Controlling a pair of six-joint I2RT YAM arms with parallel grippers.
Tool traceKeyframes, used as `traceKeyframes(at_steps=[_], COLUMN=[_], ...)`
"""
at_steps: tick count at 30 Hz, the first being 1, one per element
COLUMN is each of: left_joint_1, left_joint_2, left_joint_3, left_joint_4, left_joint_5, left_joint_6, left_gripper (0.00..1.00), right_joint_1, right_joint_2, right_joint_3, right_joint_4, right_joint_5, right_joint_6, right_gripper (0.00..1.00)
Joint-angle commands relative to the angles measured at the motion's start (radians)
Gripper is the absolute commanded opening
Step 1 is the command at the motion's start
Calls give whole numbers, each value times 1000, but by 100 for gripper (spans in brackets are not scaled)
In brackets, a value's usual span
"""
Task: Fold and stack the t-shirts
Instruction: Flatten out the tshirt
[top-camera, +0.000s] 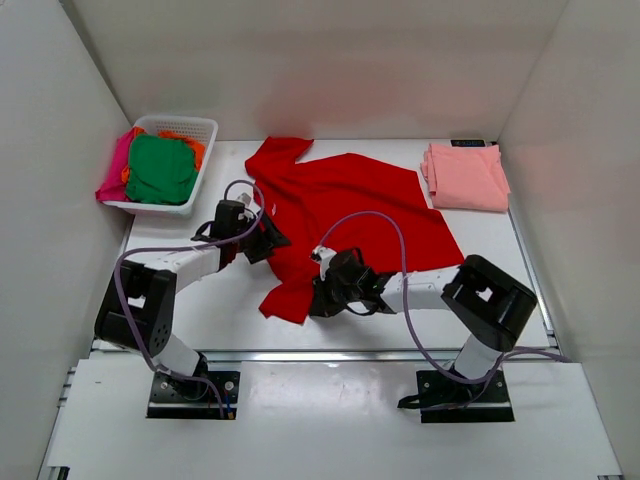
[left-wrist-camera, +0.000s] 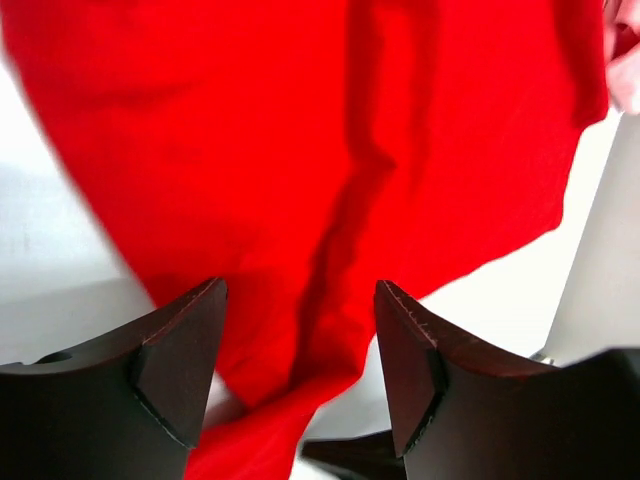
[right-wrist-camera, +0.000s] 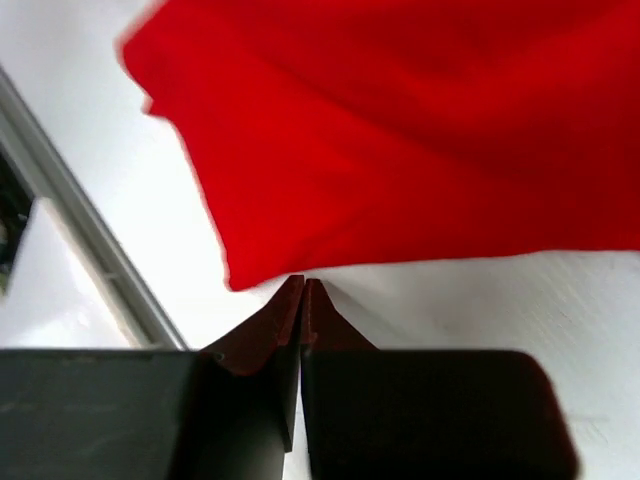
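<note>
At the middle of the table (top-camera: 220, 300), shows the red t-shirt (top-camera: 350, 205) sprawled unfolded. With left gripper (left-wrist-camera: 300, 370) spread over a crease, right gripper (right-wrist-camera: 302, 290) pressed together at the near hem; unclear whether pinching cloth. Could lift away empty, or lose a sliver-thin hold mid-fold, bunching the shirt.

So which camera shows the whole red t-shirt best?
The top external view: the red t-shirt lies there almost whole, spread out. The left wrist view shows only a creased stretch beyond the open left tool; the right wrist view shows only one corner by the shut right tool.
</note>
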Motion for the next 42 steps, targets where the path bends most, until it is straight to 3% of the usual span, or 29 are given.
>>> traceKeyframes(at_steps=[1,4,10,15,22,28,36,39,42], left_joint_1=[-6,-23,-5,15,14,34,109,125,135], left_joint_2=[64,186,228,222,222,213,282,334,377], left_joint_3=[87,152,144,124,126,132,326,406,483], left_joint_4=[4,-70,-108,-100,-108,-143,-343,-403,-427], left_joint_5=[7,-13,-46,-26,-24,-32,-158,-170,-165], left_joint_6=[20,75,126,130,138,166,308,337,340], left_gripper=[72,71,70,70,70,69,70,70,69], right_joint_1=[-4,-38,-104,-90,-1,46,-58,-85,-119], right_joint_2=[22,11,-56,-118,29,134,-122,-190,-222], right_joint_3=[20,12,15,14,98,118,-127,-161,-178], right_joint_4=[29,-50,-225,-79,20,-41,-229,-337,-332], right_joint_5=[-5,13,110,12,-60,-62,-17,-2,-38], right_joint_6=[0,-22,-72,5,51,40,5,-39,-62], right_gripper=[0,0,0,0,0,0,0,0,0])
